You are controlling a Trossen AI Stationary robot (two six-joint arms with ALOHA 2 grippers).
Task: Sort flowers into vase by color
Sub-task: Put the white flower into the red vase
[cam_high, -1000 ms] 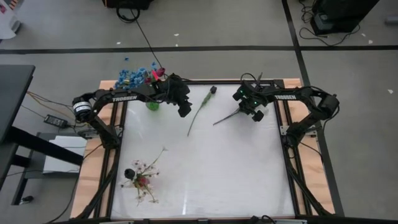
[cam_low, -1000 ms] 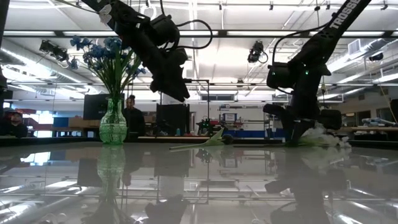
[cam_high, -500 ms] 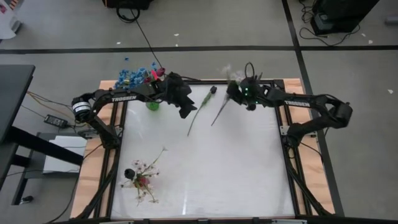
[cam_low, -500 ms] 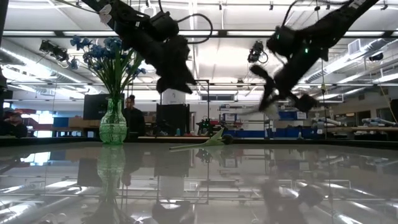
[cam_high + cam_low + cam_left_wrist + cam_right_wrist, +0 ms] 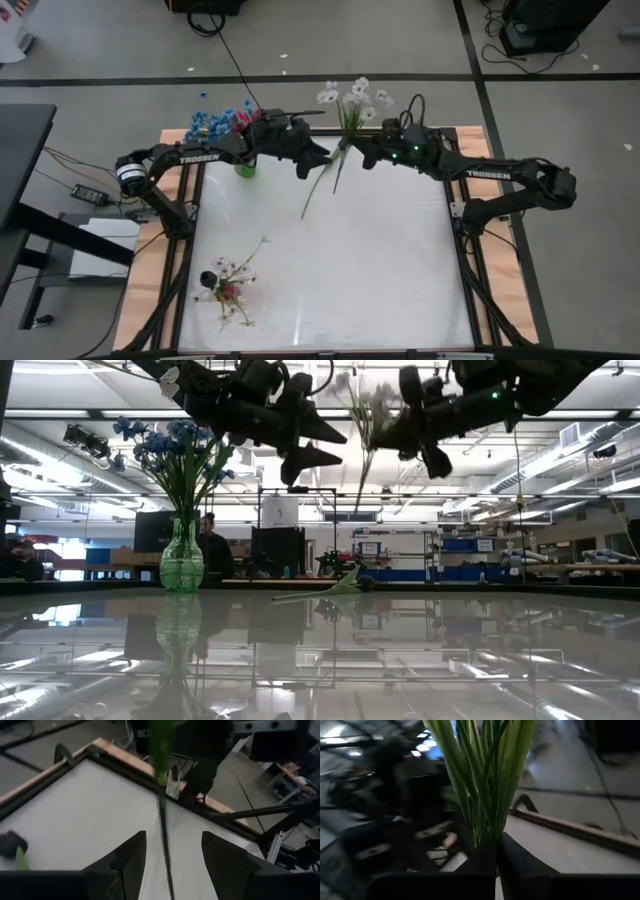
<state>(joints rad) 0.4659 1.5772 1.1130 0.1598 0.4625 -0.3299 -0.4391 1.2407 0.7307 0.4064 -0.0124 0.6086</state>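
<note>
Mid-handover, far side of table. Right gripper [image 5: 352, 152] clenched on white spray [image 5: 349, 98]; left gripper [image 5: 325, 160] spread beside its stem. Next: left closes, right releases.

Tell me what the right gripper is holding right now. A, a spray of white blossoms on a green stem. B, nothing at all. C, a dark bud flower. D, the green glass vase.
A: in the high view the right gripper is shut on the green stem of the white-blossomed flower, held above the table's far edge, while the open left gripper faces it.
</note>
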